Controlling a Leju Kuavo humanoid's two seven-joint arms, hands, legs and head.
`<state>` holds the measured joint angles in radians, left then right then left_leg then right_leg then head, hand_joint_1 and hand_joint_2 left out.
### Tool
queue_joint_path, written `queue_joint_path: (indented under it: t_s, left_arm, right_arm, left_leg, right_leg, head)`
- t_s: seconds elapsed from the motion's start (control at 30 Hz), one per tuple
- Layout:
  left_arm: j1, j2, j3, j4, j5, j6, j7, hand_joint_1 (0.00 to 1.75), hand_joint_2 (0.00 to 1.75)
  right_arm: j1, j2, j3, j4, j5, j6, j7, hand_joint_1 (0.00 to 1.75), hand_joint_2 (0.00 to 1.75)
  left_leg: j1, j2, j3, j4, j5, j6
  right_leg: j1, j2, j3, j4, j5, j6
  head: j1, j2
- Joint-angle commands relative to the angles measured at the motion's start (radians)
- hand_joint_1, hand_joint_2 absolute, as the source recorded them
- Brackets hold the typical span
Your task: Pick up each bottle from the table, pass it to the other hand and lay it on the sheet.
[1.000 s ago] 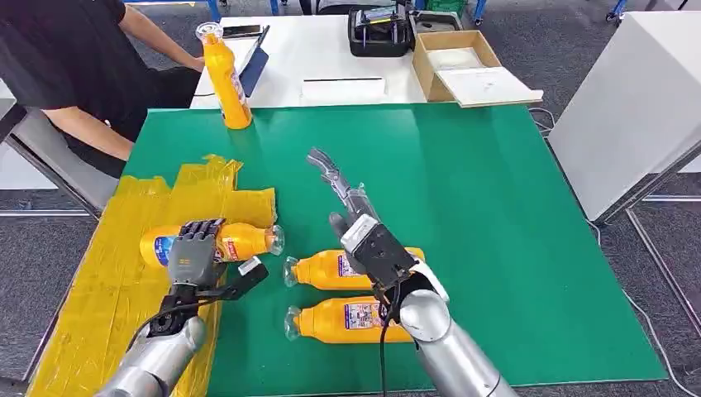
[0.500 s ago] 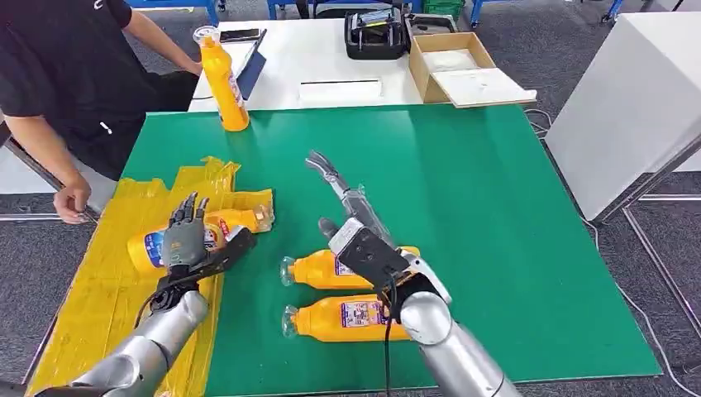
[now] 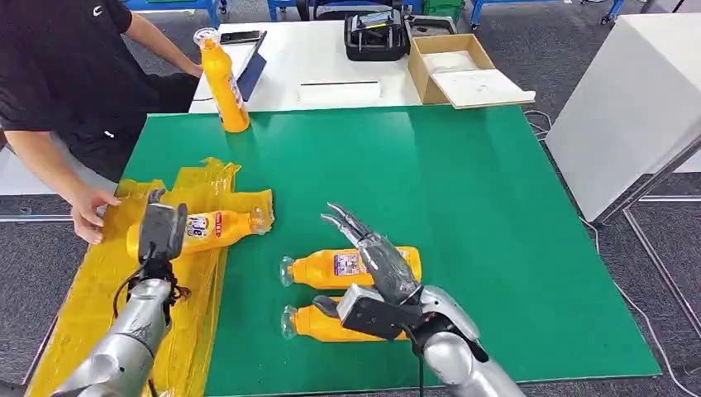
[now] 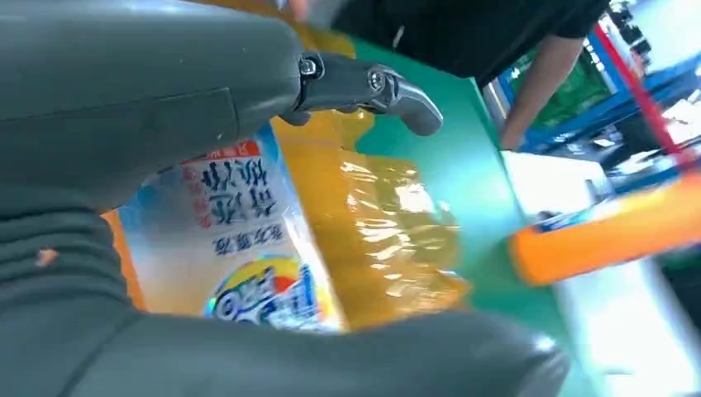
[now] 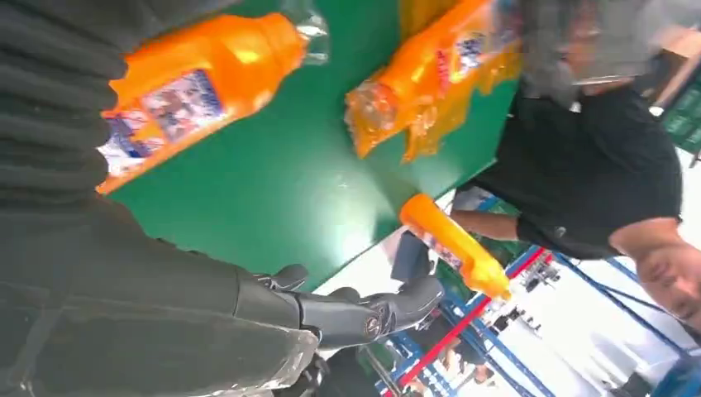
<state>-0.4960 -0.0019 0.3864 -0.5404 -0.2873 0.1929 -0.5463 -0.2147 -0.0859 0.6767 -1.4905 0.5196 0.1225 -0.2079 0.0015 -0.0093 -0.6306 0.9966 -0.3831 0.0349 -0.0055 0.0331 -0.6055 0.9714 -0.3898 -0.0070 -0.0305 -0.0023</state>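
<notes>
On the green table, a crumpled yellow sheet covers the near left corner. One orange bottle lies on its side on the sheet, cap toward the table's middle. Left hand sits at the bottle's base end; head view shows the back of the hand, and whether it touches the bottle cannot be told. Left wrist view: thumb and dark fingers spread apart, the bottle's label in the gap between them.

Two more orange bottles lie on bare green beside the sheet: the farther bottle, the nearer bottle, both with caps toward the sheet. Right hand hovers over them, fingers stretched wide, holding nothing; it hides part of both.

A fourth bottle stands upright at the far left edge. A person's hand rests at the sheet's left edge. On the white table behind: a cardboard box and a black case.
</notes>
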Motion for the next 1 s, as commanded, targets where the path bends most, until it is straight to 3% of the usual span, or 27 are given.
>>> queue_joint_path:
  t_s: [0.03, 0.17, 0.37, 0.63, 1.0]
  left_arm:
    - [0.470, -0.010, -0.150, -0.875, 0.381, -0.004, 0.086, 0.00, 0.00]
    - [0.532, -0.006, -0.179, -0.972, 0.427, -0.004, 0.091, 0.00, 0.00]
    - [0.606, -0.024, -0.180, -1.092, 0.481, -0.023, 0.050, 0.00, 0.00]
    - [0.595, -0.024, -0.185, -1.083, 0.478, -0.020, 0.050, 0.00, 0.00]
    - [0.455, -0.016, -0.262, -0.906, 0.475, -0.036, 0.065, 0.00, 0.00]
  right_arm:
    - [0.235, -0.211, -0.084, -0.169, 0.062, 0.025, -0.023, 0.00, 1.75]
    - [0.308, -0.225, -0.100, -0.178, 0.138, 0.053, -0.006, 0.00, 1.75]
    - [0.343, -0.307, -0.056, -0.187, 0.233, 0.087, 0.142, 0.00, 1.75]
    - [0.342, -0.307, -0.055, -0.192, 0.233, 0.089, 0.147, 0.00, 1.75]
    - [0.343, -0.253, -0.049, -0.120, 0.311, 0.078, 0.305, 0.00, 1.75]
  left_leg:
    - [0.000, 0.003, 0.001, 0.000, -0.002, -0.001]
    - [0.000, 0.001, 0.000, 0.003, -0.007, -0.005]
    - [0.000, 0.000, -0.006, 0.002, -0.006, -0.002]
    - [-0.001, -0.001, -0.007, 0.001, -0.008, 0.001]
    - [-0.001, -0.005, -0.004, 0.000, -0.006, 0.000]
  right_leg:
    - [0.000, 0.002, 0.001, -0.002, -0.001, 0.000]
    - [0.001, -0.003, 0.001, 0.000, -0.007, -0.001]
    - [0.000, -0.002, -0.005, 0.000, -0.008, 0.004]
    - [-0.001, -0.003, -0.005, 0.000, -0.009, 0.004]
    - [-0.001, -0.008, -0.001, -0.002, -0.009, 0.004]
  head:
    - [0.000, 0.000]
    - [0.000, 0.000]
    - [0.000, 0.000]
    - [0.000, 0.000]
    - [0.000, 0.000]
